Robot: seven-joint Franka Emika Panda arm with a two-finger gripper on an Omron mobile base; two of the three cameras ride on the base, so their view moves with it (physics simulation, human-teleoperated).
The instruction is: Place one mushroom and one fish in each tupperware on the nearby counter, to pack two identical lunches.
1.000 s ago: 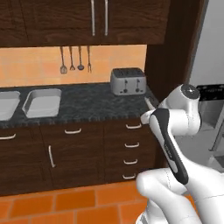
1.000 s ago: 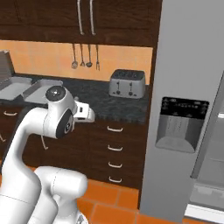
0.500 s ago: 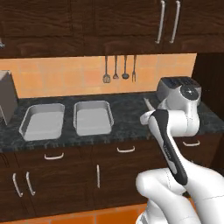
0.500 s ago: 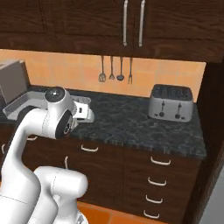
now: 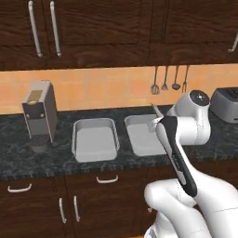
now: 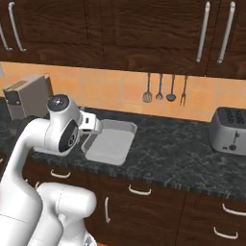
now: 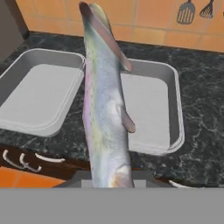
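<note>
My gripper (image 5: 156, 122) is shut on a long silvery fish (image 7: 105, 109), which rises from between the jaws up the middle of the hand view; its tail tip (image 5: 154, 109) pokes up beside the hand. Two light-grey tupperware trays sit side by side on the dark speckled counter (image 5: 56, 158). The left tupperware (image 5: 95, 139) (image 7: 37, 94) and the right tupperware (image 5: 141, 135) (image 7: 151, 109) both look bare inside. The fish hangs in the air in front of them, roughly over the gap between them. In the right base view the hand (image 6: 89, 126) covers part of one tray (image 6: 111, 142).
A grey coffee machine (image 5: 39, 114) (image 6: 28, 96) stands at the counter's left. A silver toaster (image 5: 226, 104) (image 6: 229, 129) stands at the right. Utensils (image 5: 169, 79) hang on the orange tiled wall. Dark wooden cabinets with silver handles (image 5: 107, 179) run below and above the counter.
The base has driven left along the counter, so the whole scene slid right: fridge gone, toaster now at the right edge, trays near the centre, coffee machine in view. The gripper stays shut on the fish.
</note>
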